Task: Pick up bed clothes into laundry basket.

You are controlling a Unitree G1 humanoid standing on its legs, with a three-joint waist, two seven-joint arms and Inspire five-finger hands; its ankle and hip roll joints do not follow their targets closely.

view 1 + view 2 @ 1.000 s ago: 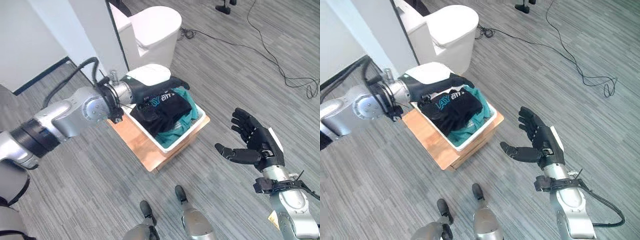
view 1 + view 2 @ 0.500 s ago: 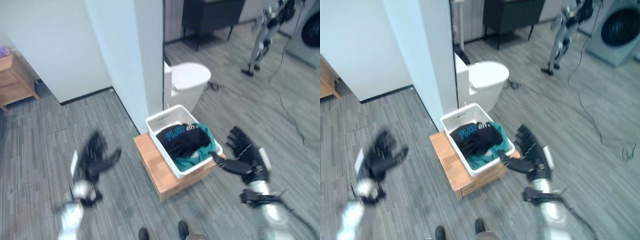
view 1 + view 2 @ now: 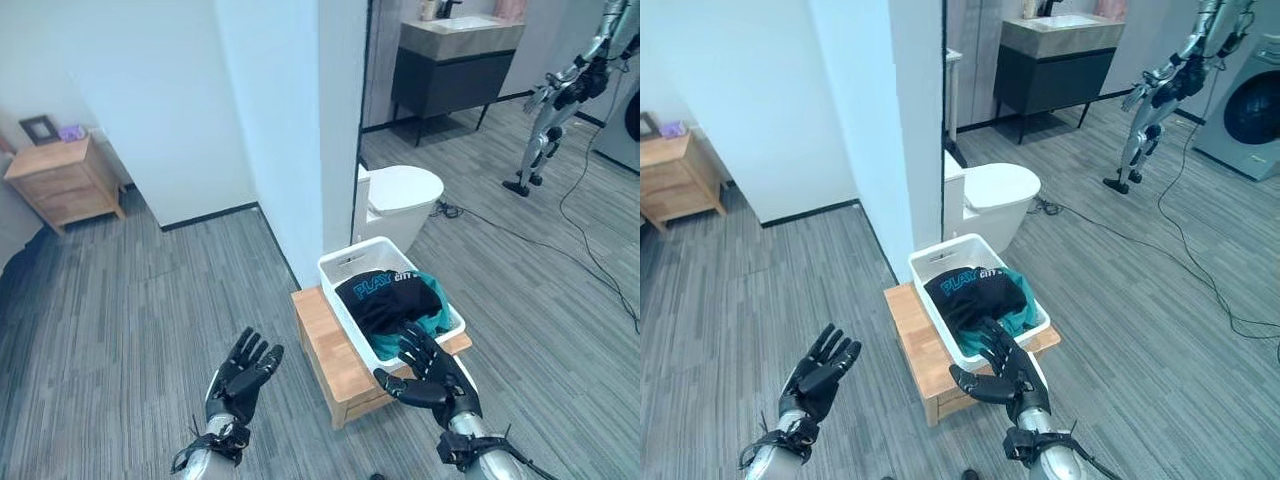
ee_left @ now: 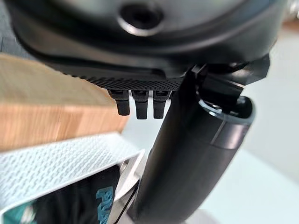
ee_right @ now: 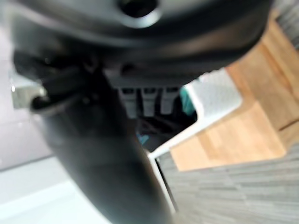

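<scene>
Sitting on a low wooden stand (image 3: 330, 350), white laundry basket (image 3: 346, 268) holds the black and teal clothes (image 3: 390, 298), heaped inside its rim. Right hand (image 3: 432, 372) hovers splayed at basket's near corner, holding nothing. Left hand (image 3: 240, 373) spread wide over bare floor, well apart. Toilet (image 3: 400, 195) and wall just behind basket.
</scene>
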